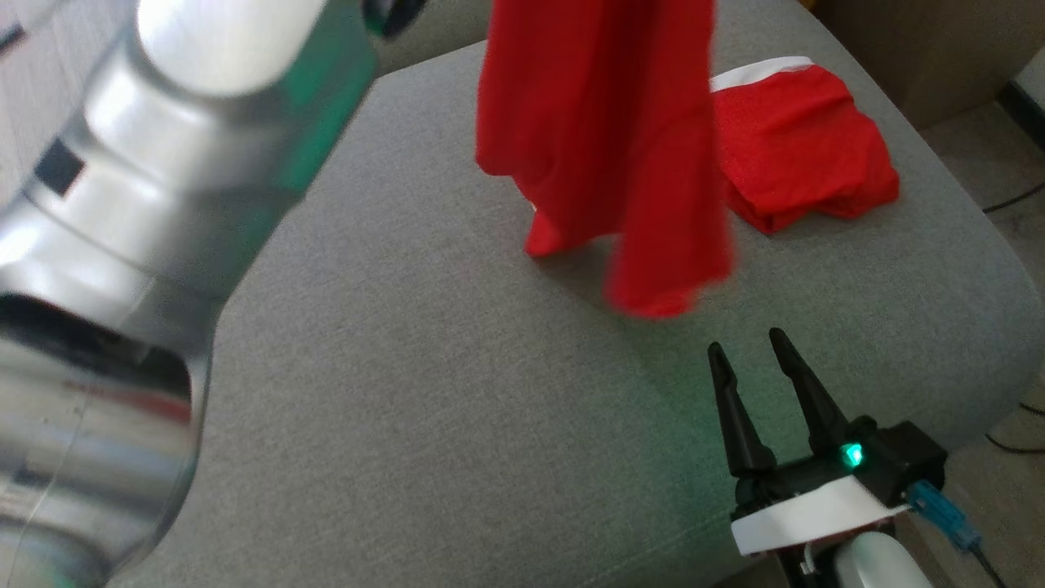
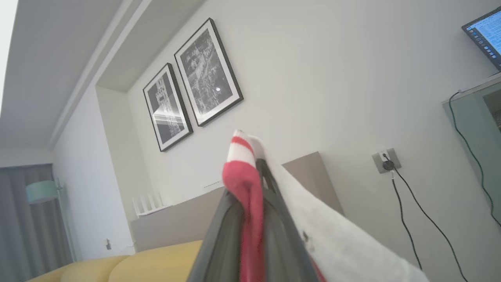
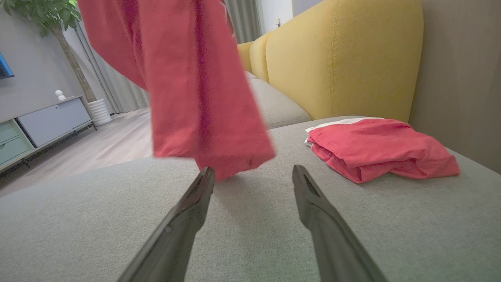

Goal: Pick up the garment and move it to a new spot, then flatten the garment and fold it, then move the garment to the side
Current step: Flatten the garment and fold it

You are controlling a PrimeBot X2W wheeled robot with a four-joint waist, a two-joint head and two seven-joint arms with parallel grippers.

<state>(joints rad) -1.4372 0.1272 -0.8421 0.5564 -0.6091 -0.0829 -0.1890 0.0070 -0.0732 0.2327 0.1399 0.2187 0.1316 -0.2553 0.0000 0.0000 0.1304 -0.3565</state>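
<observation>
Currently, the left gripper (image 2: 250,172) is clamped on the garment (image 1: 600,139), pinching a red-and-white striped band and a white fabric edge between its dark fingers (image 2: 270,188). The garment hangs as a long red drape above the far middle of the grey cushion (image 1: 408,392). Whether its lowest fold touches the cushion cannot be told. The silver left forearm (image 1: 122,245) crosses the cushion's left edge.

The right gripper (image 1: 747,343) sits low near the cushion's front right edge, jaws spread wide and empty. Its fingertips (image 3: 203,184) point toward the hanging hem, near it but apart from it. A second red garment (image 1: 804,151) with a white border lies folded at the far right corner of the cushion, well apart from the right gripper and beside a yellow backrest (image 3: 344,58).

Writing: a monitor (image 2: 485,35) shows lines of text, too small to read. Two framed black-and-white prints (image 2: 191,86) hang on the wall.

Containers: a white pot (image 3: 98,111) on the floor holds a leafy tree (image 3: 43,15). A low cabinet (image 3: 43,125) has its drawers closed, contents hidden.
</observation>
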